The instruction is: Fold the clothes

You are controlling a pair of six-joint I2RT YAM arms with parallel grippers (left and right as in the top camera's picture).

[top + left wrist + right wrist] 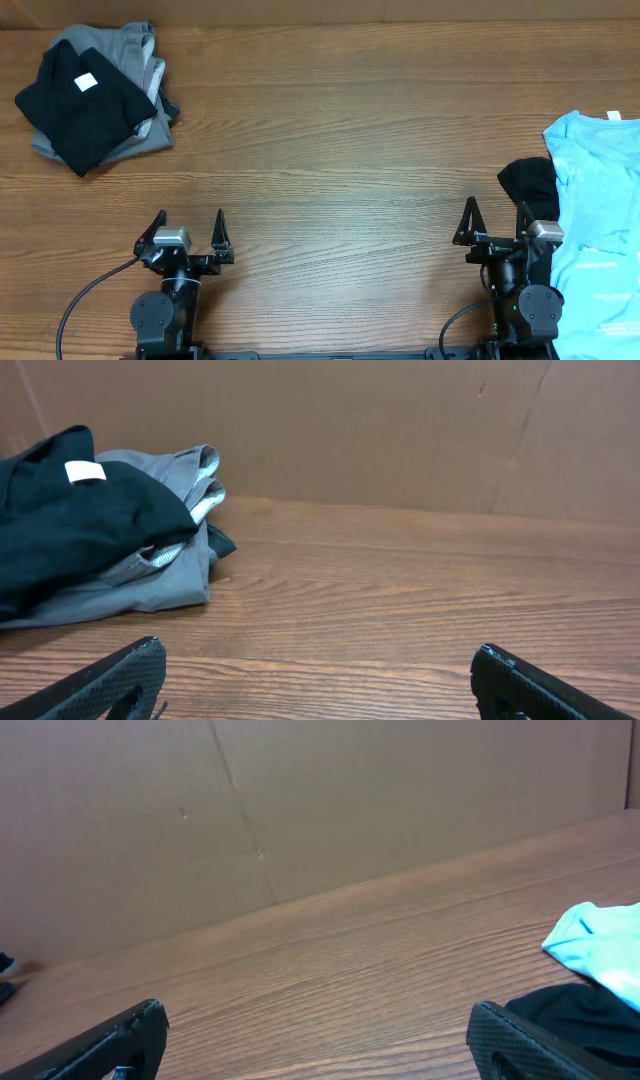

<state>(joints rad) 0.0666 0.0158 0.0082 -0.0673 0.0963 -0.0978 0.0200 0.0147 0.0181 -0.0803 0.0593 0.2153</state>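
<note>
A light blue T-shirt [598, 210] with small white print lies at the table's right edge, partly over a black garment [527, 182]. Its corner [590, 935] and the black cloth [575, 1010] show in the right wrist view. At the far left a black shirt [75, 100] with a white tag rests on a folded grey shirt [135, 70]; both appear in the left wrist view, black [70, 520] over grey [165, 570]. My left gripper [190, 222] stands open and empty near the front edge. My right gripper [495, 212] is open too, its right finger beside the black garment.
A wooden table [340, 150] spans the view. A brown cardboard wall [400, 430] rises behind it. Cables trail from both arm bases at the front edge.
</note>
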